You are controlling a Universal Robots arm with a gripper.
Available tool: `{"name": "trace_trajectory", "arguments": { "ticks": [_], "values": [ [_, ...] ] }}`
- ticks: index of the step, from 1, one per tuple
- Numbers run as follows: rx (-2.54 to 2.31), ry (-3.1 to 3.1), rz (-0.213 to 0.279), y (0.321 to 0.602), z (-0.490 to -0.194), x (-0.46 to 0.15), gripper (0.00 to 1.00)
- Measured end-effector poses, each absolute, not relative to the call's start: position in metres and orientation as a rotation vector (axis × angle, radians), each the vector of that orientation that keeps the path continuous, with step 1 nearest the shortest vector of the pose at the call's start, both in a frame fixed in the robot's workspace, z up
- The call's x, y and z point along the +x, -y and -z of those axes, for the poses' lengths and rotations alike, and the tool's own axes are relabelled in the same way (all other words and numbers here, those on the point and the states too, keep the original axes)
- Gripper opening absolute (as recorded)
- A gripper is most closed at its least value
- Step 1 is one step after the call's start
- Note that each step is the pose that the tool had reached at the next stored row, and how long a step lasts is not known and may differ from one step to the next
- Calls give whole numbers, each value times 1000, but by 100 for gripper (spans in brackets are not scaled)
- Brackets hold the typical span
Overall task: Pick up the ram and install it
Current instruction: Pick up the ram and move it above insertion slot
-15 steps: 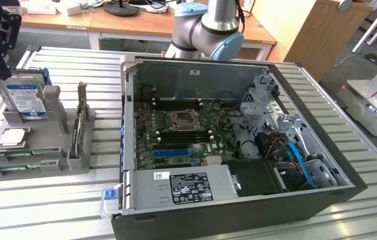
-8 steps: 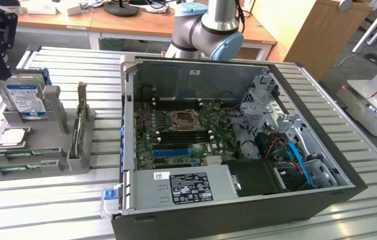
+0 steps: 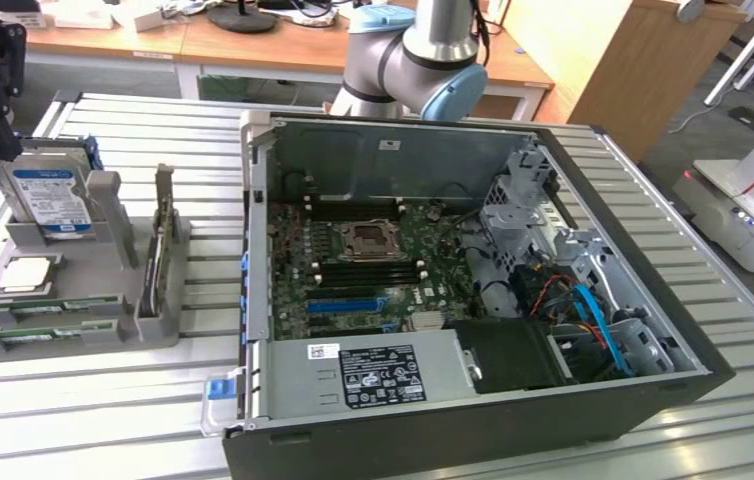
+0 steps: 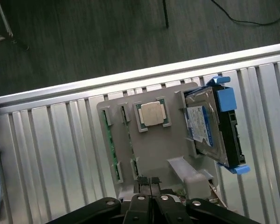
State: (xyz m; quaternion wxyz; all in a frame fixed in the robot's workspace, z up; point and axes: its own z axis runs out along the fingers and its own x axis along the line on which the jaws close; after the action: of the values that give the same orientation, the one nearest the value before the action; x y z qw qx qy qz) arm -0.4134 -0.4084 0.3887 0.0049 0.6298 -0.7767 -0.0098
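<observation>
An expansion card [image 3: 160,235] stands on its long edge in the tall slot of the grey parts holder [image 3: 150,325], at the exterior view's left. Two green ram sticks [image 3: 44,312] lie edge-up in the holder's low slots, and the wrist view shows their green edges [image 4: 107,135]. My black gripper [image 3: 1,145] hangs above the far end of the holder, over the hard drive [image 3: 50,200]. In the wrist view the gripper [image 4: 149,179] has its fingertips pressed together with nothing between them. The open computer case [image 3: 697,370] shows the motherboard [image 3: 350,290] with long black slots beside the CPU socket [image 3: 366,240].
The holder also carries a square silver CPU [image 4: 152,113] and the hard drive [image 4: 210,126] in blue rails. All of it rests on a slatted metal table [image 3: 84,410]. The arm's base [image 3: 417,60] rises behind the case. A wooden desk [image 3: 217,45] stands beyond it.
</observation>
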Motion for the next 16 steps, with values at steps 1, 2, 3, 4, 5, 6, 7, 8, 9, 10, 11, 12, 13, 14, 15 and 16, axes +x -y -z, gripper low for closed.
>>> {"name": "trace_trajectory", "arguments": {
  "ticks": [1, 2, 3, 4, 5, 6, 7, 8, 9, 10, 11, 12, 13, 14, 15, 16],
  "values": [
    [1973, 2432, 31, 408, -389, -413, 11],
    [1973, 2432, 31, 408, -389, -413, 11],
    [1973, 2432, 31, 408, -389, -413, 11],
    [1974, 2431, 31, 408, -389, -413, 11],
    [1979, 2427, 31, 408, -389, -413, 11],
    [1988, 2420, 31, 408, -389, -413, 11],
    [1996, 2413, 31, 408, -389, -413, 11],
    [2001, 2409, 31, 408, -389, -413, 11],
    [2003, 2406, 31, 408, -389, -413, 11],
    [2004, 2406, 31, 408, -389, -413, 11],
    [2005, 2406, 31, 408, -389, -413, 11],
    [2005, 2406, 31, 408, -389, -413, 11],
    [2005, 2406, 31, 408, -389, -413, 11],
    [2005, 2406, 31, 408, -389, -413, 11],
    [2005, 2406, 31, 408, -389, -413, 11],
    [2005, 2406, 31, 408, -389, -413, 11]
  ]
}}
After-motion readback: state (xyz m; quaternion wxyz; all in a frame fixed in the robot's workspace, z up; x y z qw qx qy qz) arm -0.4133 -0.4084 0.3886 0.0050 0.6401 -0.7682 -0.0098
